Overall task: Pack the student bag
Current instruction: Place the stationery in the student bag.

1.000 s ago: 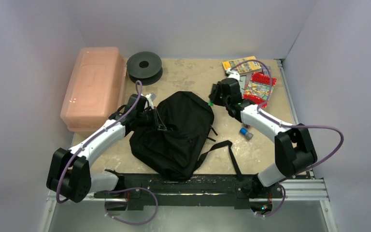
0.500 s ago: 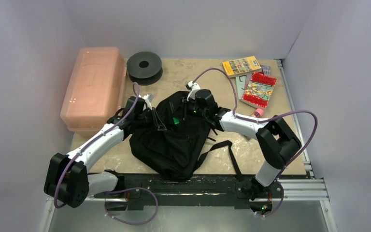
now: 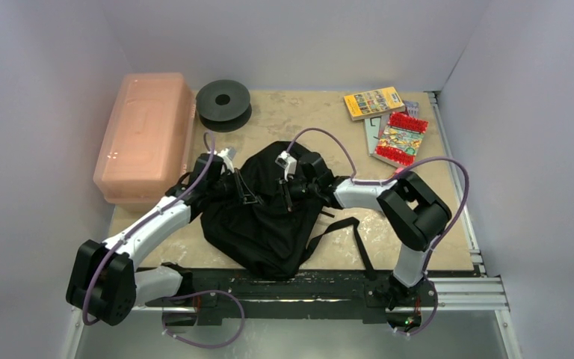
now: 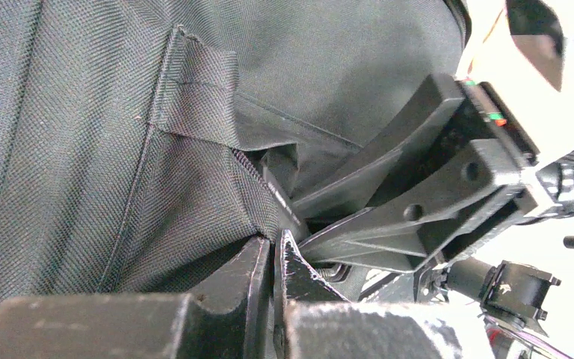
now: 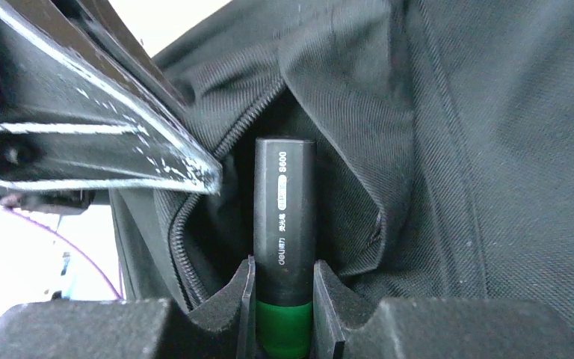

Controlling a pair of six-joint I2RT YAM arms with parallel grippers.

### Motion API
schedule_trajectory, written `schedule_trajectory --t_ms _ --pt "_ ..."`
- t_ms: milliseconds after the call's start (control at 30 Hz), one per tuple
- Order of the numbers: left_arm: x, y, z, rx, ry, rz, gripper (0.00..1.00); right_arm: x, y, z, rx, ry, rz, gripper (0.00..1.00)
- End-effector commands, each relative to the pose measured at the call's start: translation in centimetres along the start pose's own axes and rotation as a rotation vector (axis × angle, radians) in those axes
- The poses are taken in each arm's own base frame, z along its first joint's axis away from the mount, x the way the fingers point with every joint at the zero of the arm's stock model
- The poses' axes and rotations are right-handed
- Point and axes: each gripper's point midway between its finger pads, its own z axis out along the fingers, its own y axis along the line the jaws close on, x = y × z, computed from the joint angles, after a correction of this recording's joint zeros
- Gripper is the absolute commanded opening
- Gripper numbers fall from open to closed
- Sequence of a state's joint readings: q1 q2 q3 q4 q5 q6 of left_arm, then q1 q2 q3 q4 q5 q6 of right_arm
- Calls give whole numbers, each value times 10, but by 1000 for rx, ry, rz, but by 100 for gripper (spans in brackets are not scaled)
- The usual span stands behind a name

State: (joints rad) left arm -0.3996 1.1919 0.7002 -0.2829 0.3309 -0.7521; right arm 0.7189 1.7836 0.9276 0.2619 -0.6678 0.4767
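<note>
Plain white walls [image 3: 291, 37] on 3 sides, beige mottled tabletop [image 3: 299, 120], even light.

— What's lying on the table [image 3: 299, 123] rn?
— I'm seeing the student bag [image 3: 269, 221] lying mid-table, reaching twd the near edge. The pink box [image 3: 146, 134] is sitting along the left side, w/ the black spool [image 3: 223, 103] just beside its far end.
— Right side?
— Far-right corner: a yellow book [image 3: 374, 102] is lying flat, a red-edged booklet [image 3: 397, 140] near it, overlapping sth grey I can't ID.
</note>
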Motion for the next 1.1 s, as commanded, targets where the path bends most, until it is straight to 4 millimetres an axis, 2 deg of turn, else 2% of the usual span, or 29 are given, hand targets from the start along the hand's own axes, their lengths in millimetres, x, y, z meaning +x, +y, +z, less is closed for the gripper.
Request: schedule_trajectory --t_ms 0,167,367,467,500,600,667,733,833,933,1067 --pt "-19 -7 0 27 -97 16 0 18 11 4 -115 106 -31 0" --pt "-22 -2 -1 12 -130 15 0 28 -11 10 -36 167 -42 2" --pt "-28 10 -16 -49 -215 17 0 34 -45 14 116 192 -57 5" --pt "-27 11 -15 -52 -215 10 0 37 -51 12 147 214 -54 9" --pt "-26 11 -14 -50 -208 7 0 36 -51 11 152 209 -55 12" --pt "-21 9 -6 -36 -161 2 0 31 -39 11 108 197 -69 33" --pt "-19 8 -2 -28 -139 -6 0 22 -25 8 68 175 -77 43" --pt "-18 7 0 -25 -129 -9 0 3 -8 -1 59 123 -98 53" --pt "-17 8 -1 -28 -125 -6 0 -22 8 -15 82 55 -114 62" --pt "-16 7 -3 -28 -122 -3 0 -43 12 -28 146 -4 -110 67" --pt "-16 7 -6 -31 -121 9 0 -69 4 -47 229 -113 -62 69"
